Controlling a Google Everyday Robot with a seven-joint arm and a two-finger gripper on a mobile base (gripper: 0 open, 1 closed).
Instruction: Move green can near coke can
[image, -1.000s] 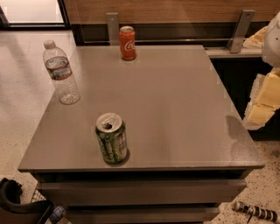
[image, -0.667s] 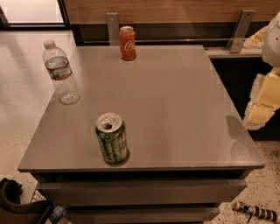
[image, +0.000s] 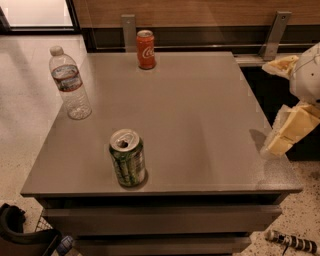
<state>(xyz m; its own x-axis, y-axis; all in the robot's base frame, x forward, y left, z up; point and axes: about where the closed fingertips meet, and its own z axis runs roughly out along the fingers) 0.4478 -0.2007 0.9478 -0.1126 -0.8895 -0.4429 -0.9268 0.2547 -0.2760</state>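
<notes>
The green can (image: 127, 158) stands upright close to the near edge of the grey surface (image: 200, 115), with the coke can (image: 146, 49) well apart at the far edge and open room between them. A water bottle (image: 70, 84) stands by the left edge. The claw (image: 287, 132) hangs just off the right edge; it is wide open.

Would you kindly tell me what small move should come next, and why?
Probably bring the gripper leftward toward the green can: it stands upright, ungrasped, near the front of the table, far from the coke can at the back, while the gripper hangs off its right side.
</notes>
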